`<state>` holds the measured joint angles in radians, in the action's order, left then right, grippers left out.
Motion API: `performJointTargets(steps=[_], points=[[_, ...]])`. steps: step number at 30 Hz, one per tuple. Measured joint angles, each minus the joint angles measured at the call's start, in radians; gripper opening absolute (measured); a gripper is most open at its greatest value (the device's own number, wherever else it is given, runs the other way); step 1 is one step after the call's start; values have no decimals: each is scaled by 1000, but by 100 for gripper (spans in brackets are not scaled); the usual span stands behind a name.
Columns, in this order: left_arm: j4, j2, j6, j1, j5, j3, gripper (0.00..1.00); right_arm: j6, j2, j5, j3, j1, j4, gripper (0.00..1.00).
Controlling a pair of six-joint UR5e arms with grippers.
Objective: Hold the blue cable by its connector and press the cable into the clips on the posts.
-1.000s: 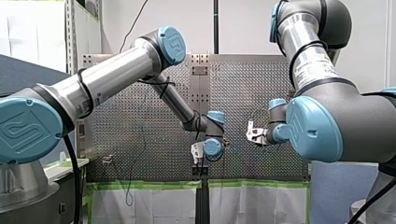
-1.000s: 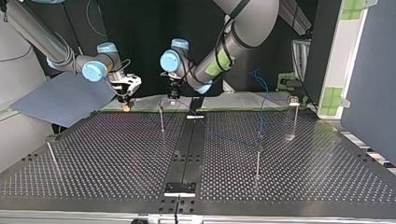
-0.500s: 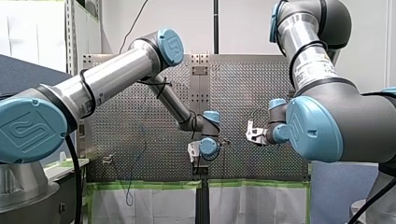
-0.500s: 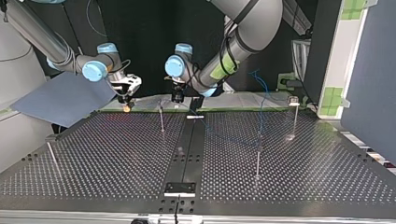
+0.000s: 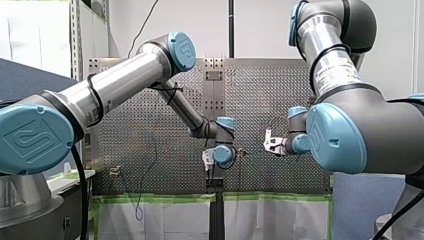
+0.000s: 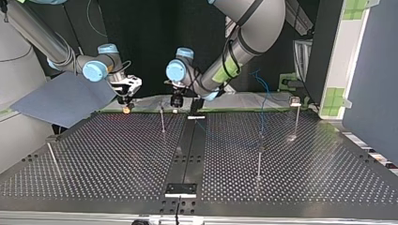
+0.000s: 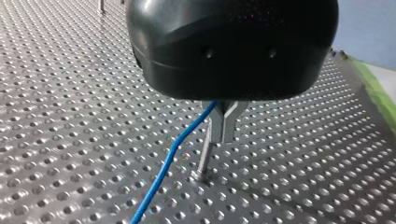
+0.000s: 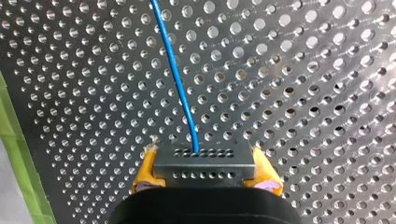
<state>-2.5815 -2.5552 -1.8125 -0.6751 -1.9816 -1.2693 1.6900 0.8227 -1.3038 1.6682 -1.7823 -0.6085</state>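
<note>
My right gripper (image 8: 205, 163): yellow pads (image 8: 144, 171) clenched on both ends of the dark connector (image 8: 204, 164), which lies level and square between them. The blue cable (image 8: 179, 81) leaves the middle of the connector's front face and runs ahead in a gentle bend above the perforated table (image 8: 303, 70). A green tape strip (image 8: 14, 154) marks the table edge close beside this gripper; on the other side and ahead there is only bare plate.

My left gripper (image 7: 224, 133): metal fingers (image 7: 219, 122) pinched together on the cable, which comes out between them and slopes away to the plate. A thin post (image 7: 203, 158) stands upright directly under the fingertips. I cannot tell whether tip and post touch. Plate is open all round the post; the green edge shows well off to one side.

Top view: both grippers hang over the table's far edge, apart from each other. Other posts are widely spaced: a tall post (image 6: 259, 159) right of the middle seam, a corner post (image 6: 296, 117) far right, and a leaning post (image 6: 51, 157) far left. The near half of the plate is open.
</note>
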Motion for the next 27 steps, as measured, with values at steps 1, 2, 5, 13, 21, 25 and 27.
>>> performJointTargets(steps=[1,2,5,13,21,25,27], points=[[-1,0,0,0,0,4,0,0,-1,0,0,0,-1,0],[-1,0,0,0,0,7,0,0,-1,0,0,0,-2,0],[-3,0,-1,1,-3,14,0,-1,-3,0,0,-2,-6,0],[-2,-4,1,-2,-4,16,0,-3,-7,0,0,-2,-14,0],[-5,-33,1,-12,0,38,0,-8,-13,1,0,-2,-17,0],[-12,-44,-1,-10,6,69,0,-10,-14,1,0,-2,-18,0],[-20,-45,-2,-6,9,88,0,-10,-15,1,0,-2,-19,0]])
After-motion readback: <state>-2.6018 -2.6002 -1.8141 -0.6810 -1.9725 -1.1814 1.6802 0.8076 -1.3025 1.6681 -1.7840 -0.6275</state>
